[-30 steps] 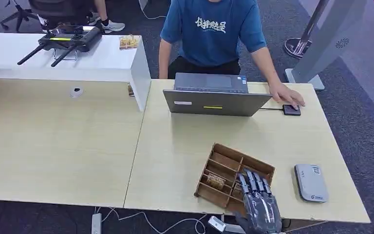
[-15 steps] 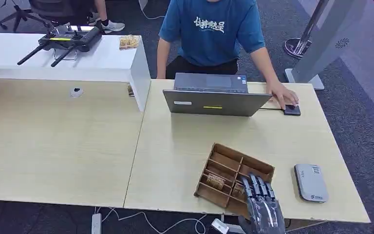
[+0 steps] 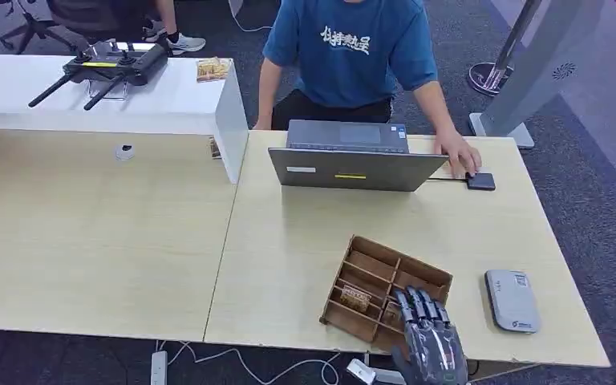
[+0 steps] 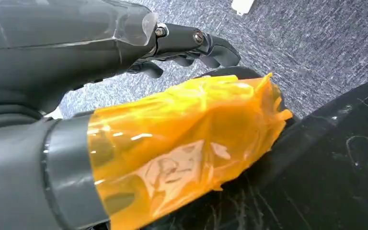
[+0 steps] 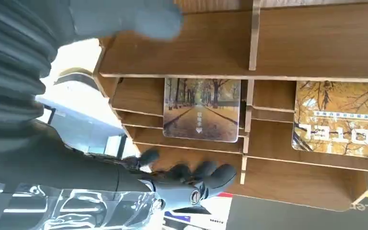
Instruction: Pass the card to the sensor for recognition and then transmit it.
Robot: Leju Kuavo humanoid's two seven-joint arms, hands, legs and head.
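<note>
A wooden divided card box (image 3: 366, 257) lies near the table's front edge. One landscape-printed card (image 3: 356, 299) rests in a near slot. In the right wrist view that card (image 5: 202, 109) sits beside a second, yellow-leafed card (image 5: 340, 119) in the neighbouring slot. My right hand (image 3: 429, 341) hovers over the box's near right corner, fingers (image 5: 191, 178) closing and holding nothing, close to the cards. A grey flat sensor (image 3: 512, 301) lies on the table right of the box. My left hand (image 4: 124, 96) hangs over carpet and holds nothing, its thumb (image 4: 182, 143) wrapped in orange film.
A person in a blue shirt (image 3: 349, 48) sits behind an open laptop (image 3: 353, 168), one hand by a small black device (image 3: 481, 181). A white raised counter (image 3: 104, 92) with a controller (image 3: 108, 68) stands at the back left. The left tabletop (image 3: 88, 233) is bare.
My right hand has shifted slightly right and back toward the table's front edge over the box. The person's hand has slid a little left off the black device.
</note>
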